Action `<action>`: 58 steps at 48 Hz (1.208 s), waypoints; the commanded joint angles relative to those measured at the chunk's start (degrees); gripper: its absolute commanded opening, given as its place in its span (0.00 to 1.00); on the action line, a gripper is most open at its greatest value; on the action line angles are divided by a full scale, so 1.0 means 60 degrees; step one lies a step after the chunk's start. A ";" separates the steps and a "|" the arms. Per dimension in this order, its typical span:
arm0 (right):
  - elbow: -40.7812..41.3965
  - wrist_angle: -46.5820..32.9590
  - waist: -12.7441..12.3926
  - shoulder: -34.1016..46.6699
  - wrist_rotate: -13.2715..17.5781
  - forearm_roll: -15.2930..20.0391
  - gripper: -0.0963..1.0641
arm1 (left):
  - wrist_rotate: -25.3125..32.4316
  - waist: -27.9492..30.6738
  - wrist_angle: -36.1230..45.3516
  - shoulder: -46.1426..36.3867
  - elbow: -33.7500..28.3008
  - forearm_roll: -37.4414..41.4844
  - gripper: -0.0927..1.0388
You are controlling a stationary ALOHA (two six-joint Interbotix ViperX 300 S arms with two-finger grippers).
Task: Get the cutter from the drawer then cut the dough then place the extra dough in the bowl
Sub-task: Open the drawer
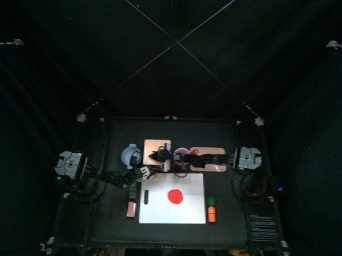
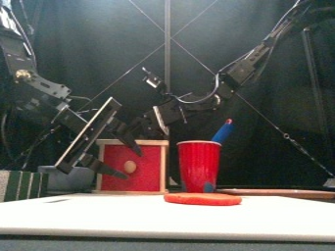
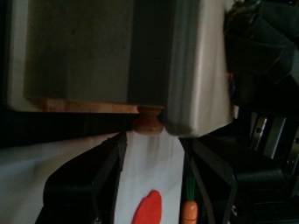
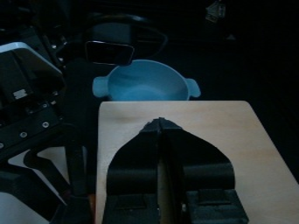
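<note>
- The surface (image 1: 120,228) is showing a bare black strip along its front edge, at the bottom of the top view, ahead of the white cutting board (image 1: 158,212).
- The red dough (image 1: 174,196) is lying flat near the board's middle, with white margin showing on every side of it.
- An orange and green toy carrot (image 1: 211,212) is lying just off the board's right edge. A small reddish toy (image 1: 131,208), too small to name, is lying just off its left edge, so both side lanes are partly taken.
- The red cup (image 2: 199,165) is standing behind the dough at the centre of the front view, with a blue knife (image 2: 224,130) sticking out toward the upper right.
- The wooden box (image 4: 233,149) is sitting just left of the cup, with its red drawer front (image 2: 144,157) facing forward.
- The left end effector (image 3: 149,138) is pointing at the drawer front with its jaws spread moderately. The knob (image 3: 149,122) is sitting right at their tips, and I cannot tell whether they are touching it.
- The right end effector (image 4: 162,127) is hanging over the box's pale top with its jaws closed together, holding nothing.
- The blue-grey bowl (image 4: 146,83) is sitting just left of the box and is lying open from above.
</note>
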 commanded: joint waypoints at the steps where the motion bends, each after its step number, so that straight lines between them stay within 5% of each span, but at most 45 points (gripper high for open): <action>1: 0.0029 0.0117 0.0000 -0.0073 0.0000 0.0000 0.14 | 0.0234 0.0044 -0.0073 -0.0015 -0.0146 -0.0132 0.84; 17: 0.0000 0.0117 0.0015 -0.0073 0.0029 0.0029 0.14 | 0.0776 0.0103 -0.0161 0.0205 -0.0352 -0.0293 0.82; 32: 0.0000 0.0117 0.0015 -0.0073 0.0073 0.0044 0.14 | 0.0776 0.0088 -0.0015 0.0234 -0.0278 -0.0293 0.61; 58: -0.0073 0.0249 -0.0059 -0.0073 -0.0015 0.0117 0.14 | 0.0747 -0.1245 0.0293 0.0073 -0.0337 -0.0923 0.60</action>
